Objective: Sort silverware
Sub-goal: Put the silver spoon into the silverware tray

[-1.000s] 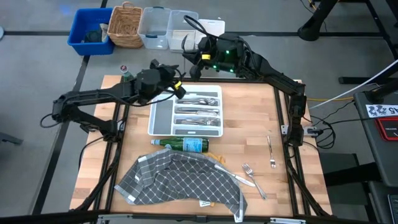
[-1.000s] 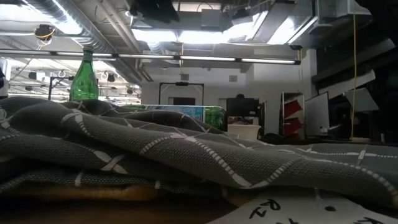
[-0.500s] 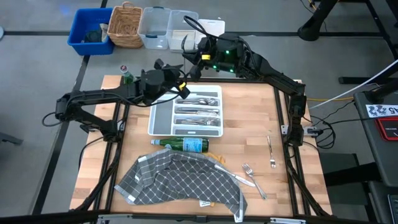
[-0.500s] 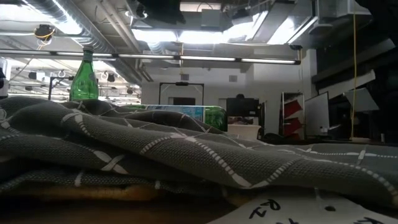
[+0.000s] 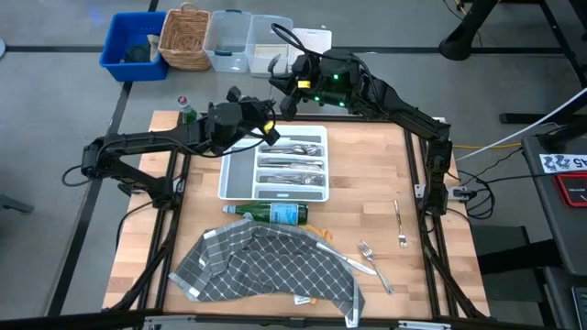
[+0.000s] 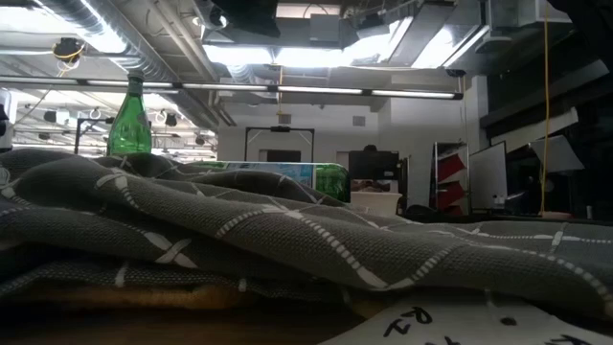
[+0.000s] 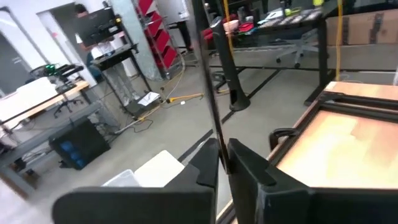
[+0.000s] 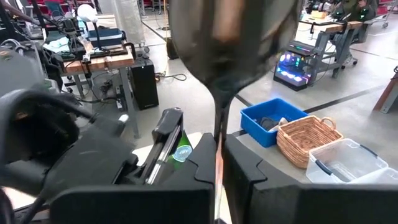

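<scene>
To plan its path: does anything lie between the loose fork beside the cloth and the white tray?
Nothing visible does: bare table separates the fork from the tray; the lying green bottle is aside.

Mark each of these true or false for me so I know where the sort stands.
1. Loose silverware still lies on the table right of the cloth. True.
2. The green bottle near the tray stands upright. False: it lies on its side between the white tray and the grey cloth.
3. The left hand is over the tray's far corner. True.
4. The tray holds nothing. False: silverware fills its three crosswise compartments; only the long one looks bare.
5. A lone fork lies near the table's right edge. True.
6. The right hand is above the cloth. False: it sits beyond the table's far edge, fingers shut.
</scene>
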Tool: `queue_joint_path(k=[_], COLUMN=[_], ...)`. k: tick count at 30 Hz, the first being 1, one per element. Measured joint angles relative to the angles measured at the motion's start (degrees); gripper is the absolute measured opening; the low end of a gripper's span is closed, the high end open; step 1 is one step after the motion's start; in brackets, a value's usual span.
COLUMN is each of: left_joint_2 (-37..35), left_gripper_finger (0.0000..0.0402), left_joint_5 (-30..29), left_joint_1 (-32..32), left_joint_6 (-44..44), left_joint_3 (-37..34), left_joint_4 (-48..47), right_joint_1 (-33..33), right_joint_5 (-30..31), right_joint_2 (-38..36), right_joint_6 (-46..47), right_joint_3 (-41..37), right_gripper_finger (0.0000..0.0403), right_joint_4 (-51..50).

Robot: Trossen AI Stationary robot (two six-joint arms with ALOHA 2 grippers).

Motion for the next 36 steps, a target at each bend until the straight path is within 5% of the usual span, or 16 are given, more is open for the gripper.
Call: queue_joint_path(k=[22, 36], left_joint_2=[-0.09, 0.02], left_gripper_finger=[0.0002, 0.0001], left_joint_5=[0.08, 0.65], left_joint_1=[0.04, -0.08], left_joint_6=[1.81, 1.53], left_joint_3=[0.00, 0.00], left_joint_4=[-0.28, -1.88], right_joint_1=[0.05, -0.03], right_joint_5=[0.92, 1.26], right_joint_2=[0.00, 0.03], right_joint_6=[0.01, 0.10], right_joint_3=[0.00, -0.02], right_gripper_finger=[0.0019, 0.0160], right_joint_4=[-0.57, -3.76])
